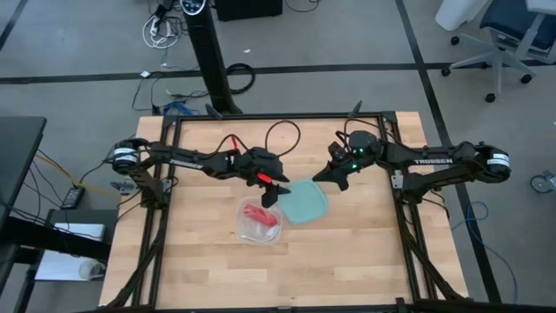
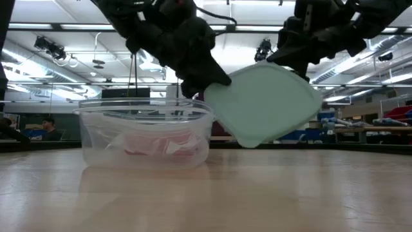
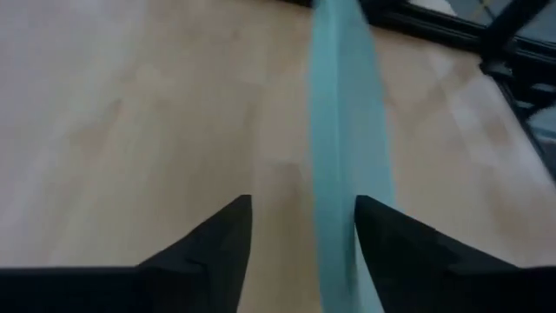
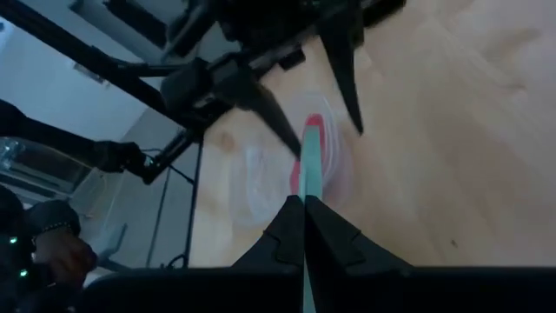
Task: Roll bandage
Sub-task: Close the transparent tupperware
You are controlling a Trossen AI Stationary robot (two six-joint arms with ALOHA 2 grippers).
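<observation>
A red bandage lies bunched inside a clear plastic container that stands on the table's middle; the low view shows it through the container's wall. Beside it, a light-blue square lid hangs tilted above the wood, also in the low view. My right gripper is shut on the lid's far right part. My left gripper is open at the lid's left edge, and its fingers stand on either side of that edge. My right gripper pinches the lid's thin edge between its two shut fingers, slanting down from the table's far right. The lid is seen edge-on past the fingertips, tilted and lifted off the table. My left gripper has the lid's edge between its open fingers, close to one finger; whether it touches cannot be told.
A black frame runs round the wooden table. Bare wood lies toward the near edge. Cables trail at the far side. People sit in the room behind.
</observation>
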